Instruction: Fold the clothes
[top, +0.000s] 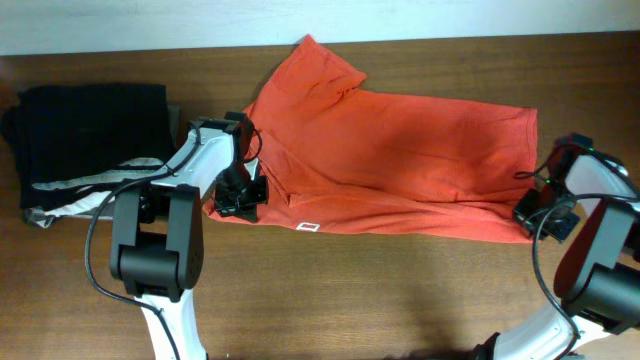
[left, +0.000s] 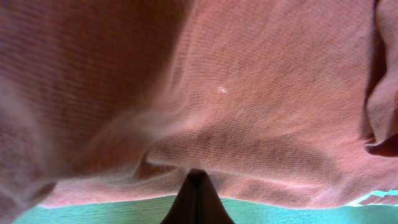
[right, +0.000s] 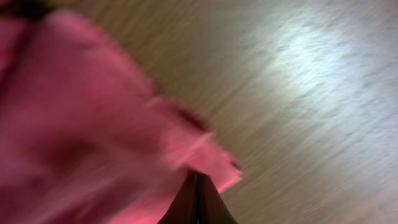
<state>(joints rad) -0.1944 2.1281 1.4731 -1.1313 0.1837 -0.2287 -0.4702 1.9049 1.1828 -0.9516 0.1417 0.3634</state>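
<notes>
With left claw (top: 243, 198) and right claw (top: 530, 214) each pinching the near edge of the shirt (top: 400, 145), lift both level, keeping it taut.

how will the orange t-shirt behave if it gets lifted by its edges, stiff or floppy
Likely floppy: the T-shirt lies in soft creases and folds. Probably light, since it looks like thin knit in the left wrist view. Lifted at two points, the middle would probably sag between them.
</notes>
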